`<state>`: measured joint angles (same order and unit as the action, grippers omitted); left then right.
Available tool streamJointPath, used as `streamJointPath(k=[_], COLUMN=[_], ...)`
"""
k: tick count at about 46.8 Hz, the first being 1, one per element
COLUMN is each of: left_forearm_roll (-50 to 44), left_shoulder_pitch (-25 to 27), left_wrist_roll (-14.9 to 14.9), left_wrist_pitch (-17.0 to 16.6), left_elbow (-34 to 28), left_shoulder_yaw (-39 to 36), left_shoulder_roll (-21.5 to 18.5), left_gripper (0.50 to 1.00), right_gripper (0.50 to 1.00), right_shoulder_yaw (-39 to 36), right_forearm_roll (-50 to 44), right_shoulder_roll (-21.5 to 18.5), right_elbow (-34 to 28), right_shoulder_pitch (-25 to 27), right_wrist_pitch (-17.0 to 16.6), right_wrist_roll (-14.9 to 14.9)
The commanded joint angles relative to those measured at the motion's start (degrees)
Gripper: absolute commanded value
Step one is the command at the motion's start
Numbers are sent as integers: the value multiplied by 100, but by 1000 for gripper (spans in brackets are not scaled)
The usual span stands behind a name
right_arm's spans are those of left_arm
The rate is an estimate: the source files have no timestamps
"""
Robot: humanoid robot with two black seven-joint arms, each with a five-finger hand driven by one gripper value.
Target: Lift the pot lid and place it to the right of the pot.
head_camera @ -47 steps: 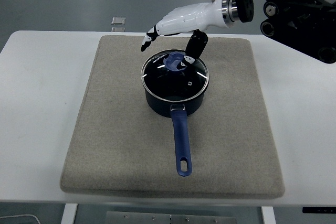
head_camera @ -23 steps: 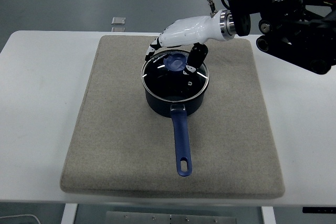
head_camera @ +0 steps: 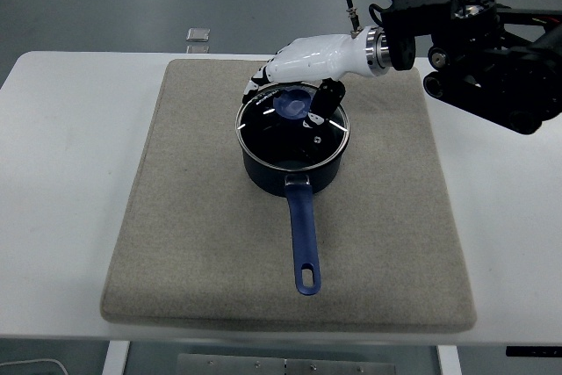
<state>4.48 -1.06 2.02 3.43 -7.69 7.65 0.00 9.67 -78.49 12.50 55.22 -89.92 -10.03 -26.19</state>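
A dark blue pot (head_camera: 292, 167) stands on a grey mat (head_camera: 184, 217), its long blue handle (head_camera: 304, 243) pointing toward the table's near edge. A glass lid (head_camera: 293, 129) with a blue knob (head_camera: 292, 104) sits on the pot. My right hand (head_camera: 294, 94), white with black fingertips, comes in from the upper right and hovers just over the lid. Its thumb (head_camera: 321, 103) hangs down at the knob's right side and the other fingers reach past the knob's far left. The fingers are spread around the knob and are not closed on it. The left arm is out of view.
The mat covers most of the white table (head_camera: 61, 129). A small flat silver object (head_camera: 198, 34) lies at the table's far edge, left of the hand. Bare mat lies right of the pot (head_camera: 395, 173). The black right arm (head_camera: 483, 41) hangs over the far right.
My right hand has come down and slightly forward over the lid. Its fingers now straddle the knob instead of hovering above it. The pot and lid have not moved.
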Motion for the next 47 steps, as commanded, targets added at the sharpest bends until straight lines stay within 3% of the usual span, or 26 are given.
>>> streamJointPath(k=[1, 8, 18, 47], left_forearm_roll=[0, 0, 0, 0], left_shoulder_pitch=[1, 1, 1, 1], left_wrist_roll=[0, 0, 0, 0], left_wrist_pitch=[0, 0, 0, 0], left_elbow=[4, -5, -5, -5], left_shoulder_yaw=[0, 0, 0, 0], left_shoulder_roll=[0, 0, 0, 0], left_gripper=[1000, 1000, 1000, 1000], right_gripper=[868, 866, 856, 856], right_shoulder_yaw=[0, 0, 334, 361], right_forearm_roll=[0, -9, -88, -88], right_shoulder_roll=[-2, -10, -10, -10], right_elbow=[-3, -73, -143, -152], right_shoulder_pitch=[-8, 44, 36, 18], right_wrist_pitch=[1, 62, 449, 467], right_wrist_roll=[-1, -1, -27, -36])
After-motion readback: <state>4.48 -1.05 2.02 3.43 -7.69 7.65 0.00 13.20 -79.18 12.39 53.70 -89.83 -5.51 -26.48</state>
